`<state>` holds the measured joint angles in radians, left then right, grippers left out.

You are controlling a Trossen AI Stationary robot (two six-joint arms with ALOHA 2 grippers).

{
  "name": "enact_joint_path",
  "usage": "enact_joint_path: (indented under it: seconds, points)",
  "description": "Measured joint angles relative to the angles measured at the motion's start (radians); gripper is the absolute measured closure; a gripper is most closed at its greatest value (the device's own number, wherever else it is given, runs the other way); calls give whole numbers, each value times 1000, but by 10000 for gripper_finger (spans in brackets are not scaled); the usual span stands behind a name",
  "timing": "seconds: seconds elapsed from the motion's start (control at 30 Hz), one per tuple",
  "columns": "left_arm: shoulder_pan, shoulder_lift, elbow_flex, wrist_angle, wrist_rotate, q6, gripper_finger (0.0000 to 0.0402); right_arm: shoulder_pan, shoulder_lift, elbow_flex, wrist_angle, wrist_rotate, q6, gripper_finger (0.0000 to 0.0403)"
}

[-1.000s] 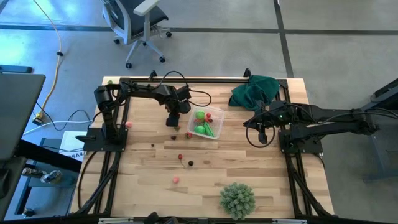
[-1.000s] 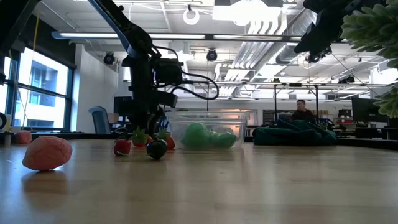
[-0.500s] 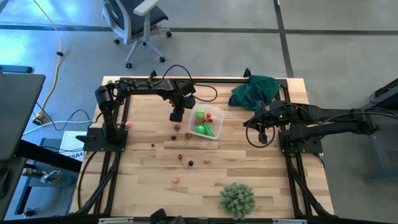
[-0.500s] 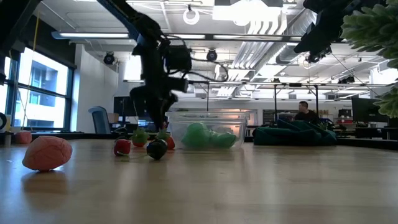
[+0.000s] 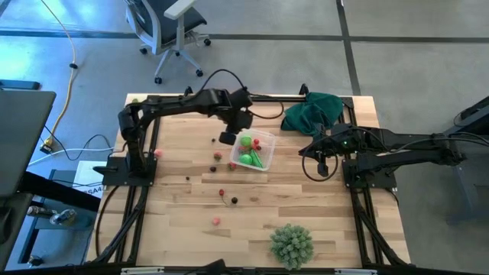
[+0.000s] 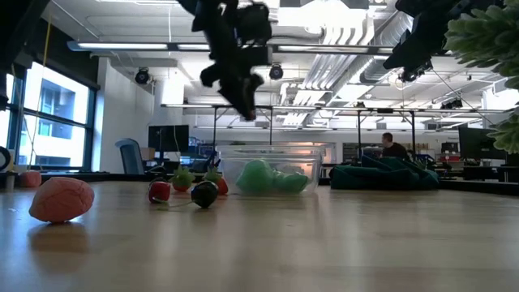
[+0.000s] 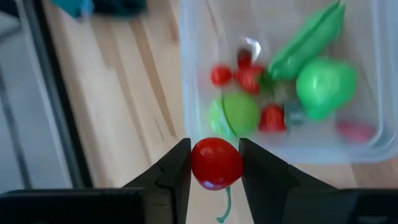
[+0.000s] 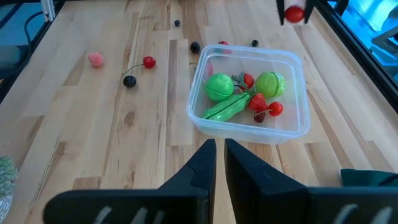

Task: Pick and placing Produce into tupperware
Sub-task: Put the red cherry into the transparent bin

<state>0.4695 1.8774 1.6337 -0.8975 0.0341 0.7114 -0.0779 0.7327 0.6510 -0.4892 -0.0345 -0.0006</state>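
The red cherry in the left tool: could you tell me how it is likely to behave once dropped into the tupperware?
The red cherry looks round and smooth, so it will probably roll or bounce a little on landing. The left tool pinches it without visible squashing, so it seems stiff and light. The tupperware walls should likely stop it.

The left gripper point(image 7: 214, 171), dark, clamps a glossy red cherry point(image 7: 216, 163) with a thin green stem. The tupperware point(image 8: 300, 99) is clear, see-through plastic; inside it lie 2 bright green round pieces point(image 8: 219, 86), a bright green pod point(image 8: 227, 108) and several small red berries point(image 8: 257, 102). The table point(image 5: 183, 218) is pale blond wood with darker grain streaks, framed in black. At 9 o'clock from the container in the right wrist view lie a red cherry point(image 8: 148, 61), a black berry point(image 8: 129, 81) and a pink piece point(image 8: 95, 59). A dark green cloth point(image 5: 313, 111) sits at the table's 1 o'clock corner, a pale-green spiky ball point(image 5: 291, 244) near 5 o'clock.
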Motion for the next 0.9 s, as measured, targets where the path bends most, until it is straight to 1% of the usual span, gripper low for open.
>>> enact_joint_path:
  seconds: [0.17, 0.27, 0.33, 0.43, 0.5, 0.6, 0.77, 0.9]
  points:
    - [-40, -1, 83, 8, 1, 19, 291, 0, 0, 0, 0, 0, 0, 379]
    - [-62, -2, 103, 19, 3, 30, 283, 0, 0, 0, 0, 0, 0, 379]
    - [-75, -2, 104, 33, 28, 49, 283, 0, 0, 0, 0, 0, 0, 379]
    - [-91, 5, 105, 46, 101, 70, 287, 0, 0, 0, 0, 0, 0, 379]
    - [-99, 23, 105, 48, 114, 71, 291, 0, 0, 0, 0, 0, 0, 379]
    - [-108, 58, 104, 64, 107, 72, 292, 0, 0, 0, 0, 0, 0, 379]
    - [-111, 135, 104, 94, 107, 101, 281, 0, 0, 0, 0, 0, 0, 379]
    - [-112, 194, 104, 98, 107, 122, 283, 0, 0, 0, 0, 0, 0, 379]
